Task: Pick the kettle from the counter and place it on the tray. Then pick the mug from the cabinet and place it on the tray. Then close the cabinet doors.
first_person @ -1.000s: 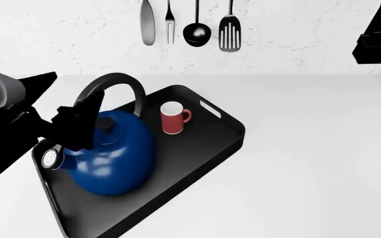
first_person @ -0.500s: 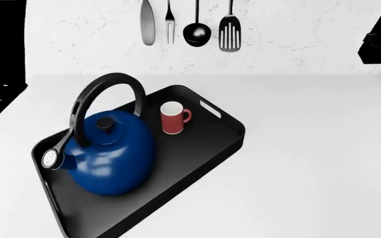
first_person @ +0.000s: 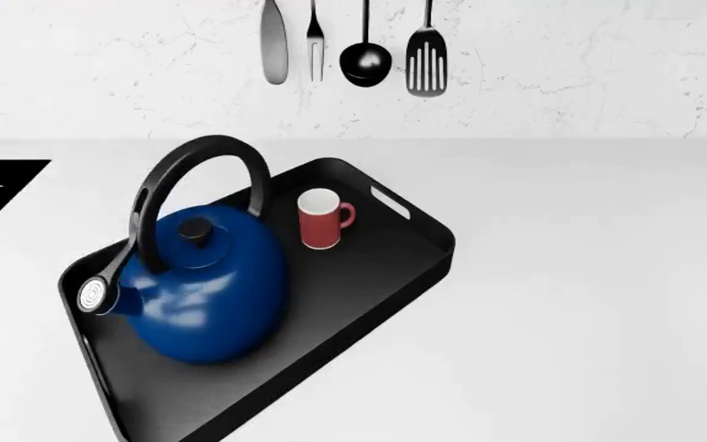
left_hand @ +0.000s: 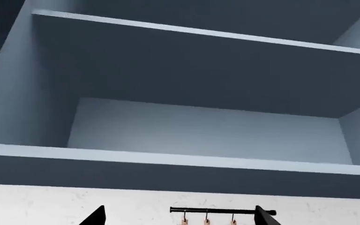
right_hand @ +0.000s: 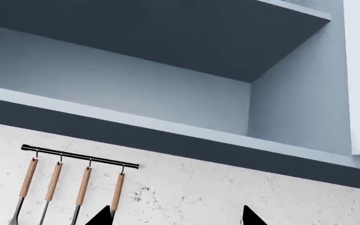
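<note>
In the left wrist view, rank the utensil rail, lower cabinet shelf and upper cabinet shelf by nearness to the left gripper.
From the left gripper:
1. utensil rail, on the wall just past the fingertips.
2. lower cabinet shelf, over the rail.
3. upper cabinet shelf, higher still.

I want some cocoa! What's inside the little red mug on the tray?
The small red-brown mug on the matte black tray shows only a white inside near its rim. Its bottom is hidden from this angle.

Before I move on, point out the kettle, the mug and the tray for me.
kettle (first_person: 213, 299): head view, on its blue body.
mug (first_person: 319, 230): head view, on its red-brown side.
tray (first_person: 434, 241): head view, on its far right rim.
</note>
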